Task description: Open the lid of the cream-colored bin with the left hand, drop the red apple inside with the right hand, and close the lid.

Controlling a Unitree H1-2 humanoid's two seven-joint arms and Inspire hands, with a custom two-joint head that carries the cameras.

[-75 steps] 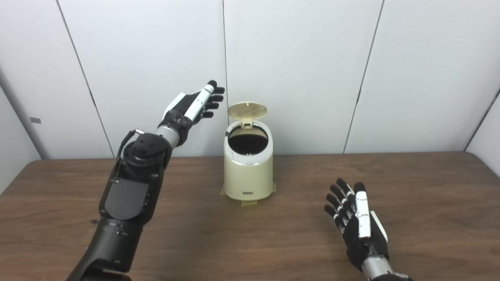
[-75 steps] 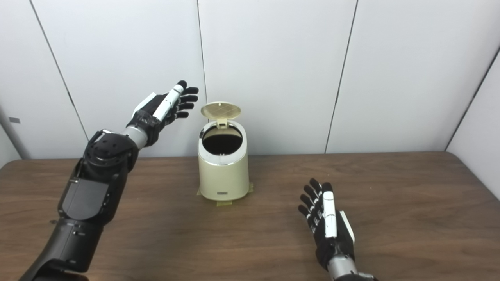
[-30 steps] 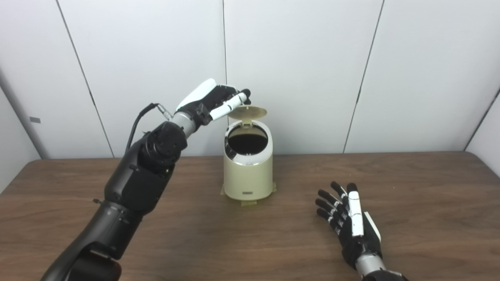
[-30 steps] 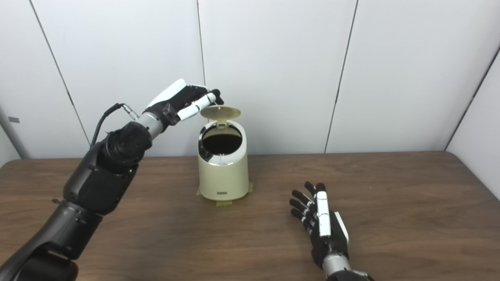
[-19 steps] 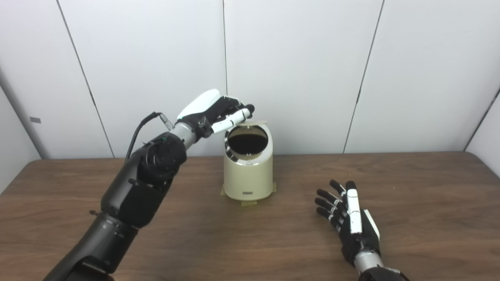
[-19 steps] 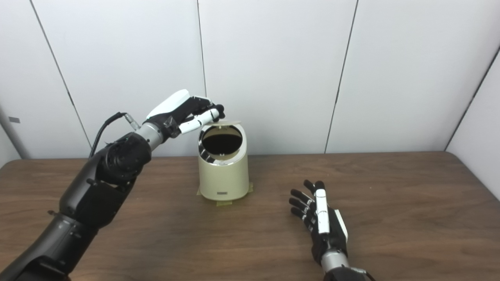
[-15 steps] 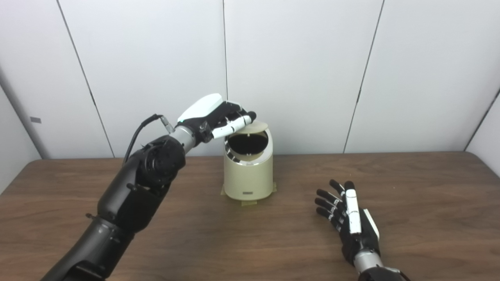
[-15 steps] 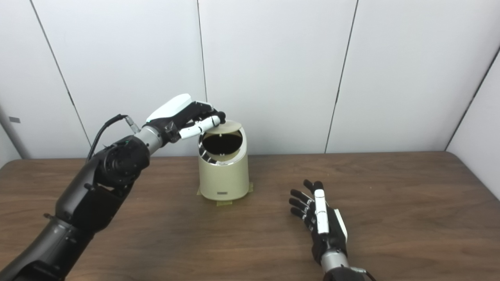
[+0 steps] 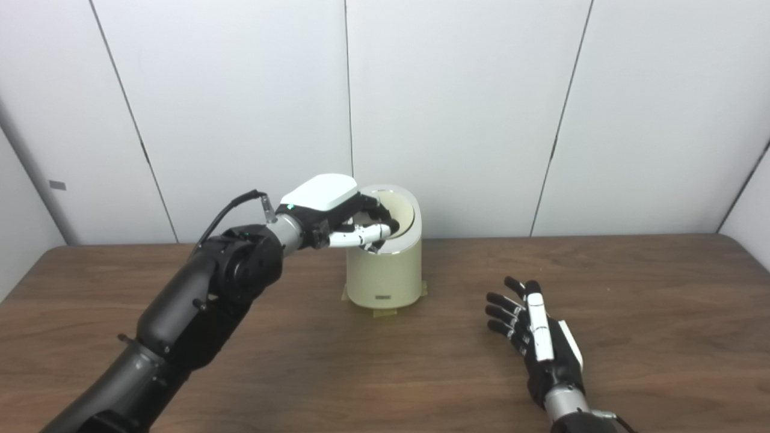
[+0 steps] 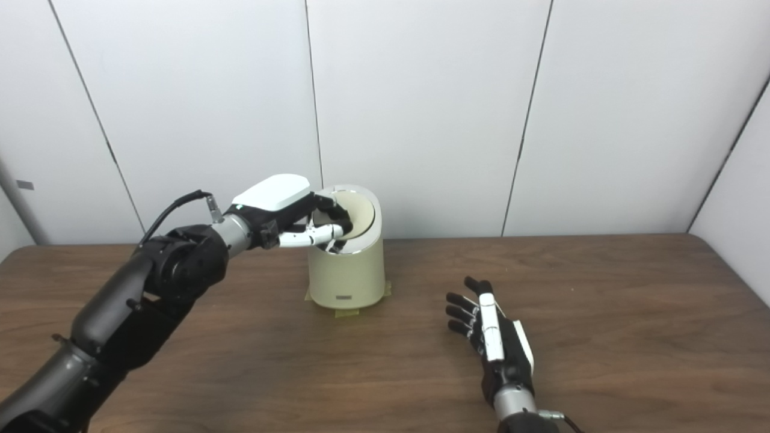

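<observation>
Cream-colored bin (image 9: 384, 272) stands upright on the wooden table (image 9: 649, 282), near the back edge at about 12 o'clock of the tabletop, close to the white panel wall (image 9: 457, 108). Tan tape patch (image 9: 383, 311) shows under its base at 6 o'clock.

Lid (image 9: 398, 207) is down on the bin's slanted top, not quite flush inside the chrome rim (image 10: 366, 239): a thin dark gap shows on the right side. No dark opening visible.

Left hand (image 9: 337, 210) is over the bin top, coming in from 9 o'clock. White back plate faces up, fingers (image 9: 361, 231) curl down over the 9 o'clock part of the lid and rim and rest on it. Nothing is gripped; fingers are bent but loose, not clenched. Contact looks like a press on the lid rather than a grasp. Black cable (image 9: 231, 207) loops off the wrist, forearm runs down to the picture's lower-left corner.

Right hand (image 9: 538, 337) is at about 4 o'clock from the bin, well apart from it, low over the table near the front edge. Fingers spread and extended, pointing to 11 o'clock, holding nothing. Whether it touches the tabletop: cannot tell.

Red apple: not visible in either view.
</observation>
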